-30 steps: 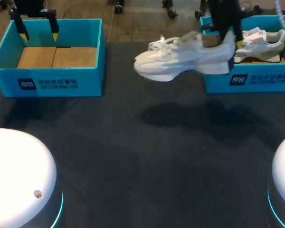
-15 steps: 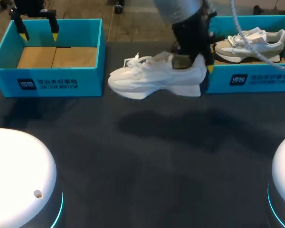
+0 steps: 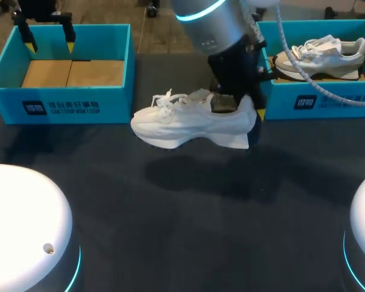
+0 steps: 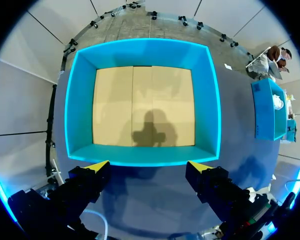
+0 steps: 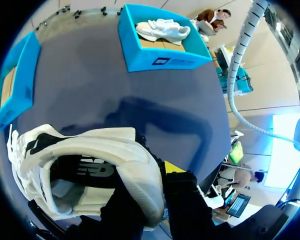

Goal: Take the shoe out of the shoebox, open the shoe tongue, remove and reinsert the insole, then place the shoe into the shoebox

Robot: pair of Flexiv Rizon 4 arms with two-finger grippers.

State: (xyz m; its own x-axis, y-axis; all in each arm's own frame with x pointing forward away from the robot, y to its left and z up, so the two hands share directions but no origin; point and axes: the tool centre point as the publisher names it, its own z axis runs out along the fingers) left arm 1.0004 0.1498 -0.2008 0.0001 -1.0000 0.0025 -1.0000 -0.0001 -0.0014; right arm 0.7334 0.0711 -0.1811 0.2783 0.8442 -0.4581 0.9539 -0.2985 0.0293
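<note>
Looking at a white sneaker (image 3: 191, 121) with mesh upper and a chunky foam sole, hanging well above the dark table (image 3: 170, 219) between two teal cardboard boxes, toe pointing at the left shoebox (image 3: 61, 108), heel near the right shoebox (image 3: 319, 102). Seems clear of the tabletop, going by the shadow underneath. Pinched at the heel collar by the right gripper (image 3: 250, 115): one yellow-tipped finger down inside the opening, the other behind the heel.

Probably light, mostly foam and fabric. Sole likely stiff-ish, upper soft and squashy, so expect that collar to fold under the pinch and the toe to droop or swing, held from one end like this. Not fragile, not slippery. Loose laces (image 3: 167, 100) flopping up front, easy to snag.

Best set down flat on the sole before anything fiddly. For the tongue (image 3: 199, 95), grab near the top edge. For the dark insole (image 5: 87, 170), go in at the heel end and peel forward, with the heel braced from outside.

Left gripper (image 4: 149, 167) spread wide, holding nothing, parked over the far edge of the left shoebox, bare cardboard floor inside. Second sneaker (image 3: 319, 55), also white, lying in the right shoebox.
</note>
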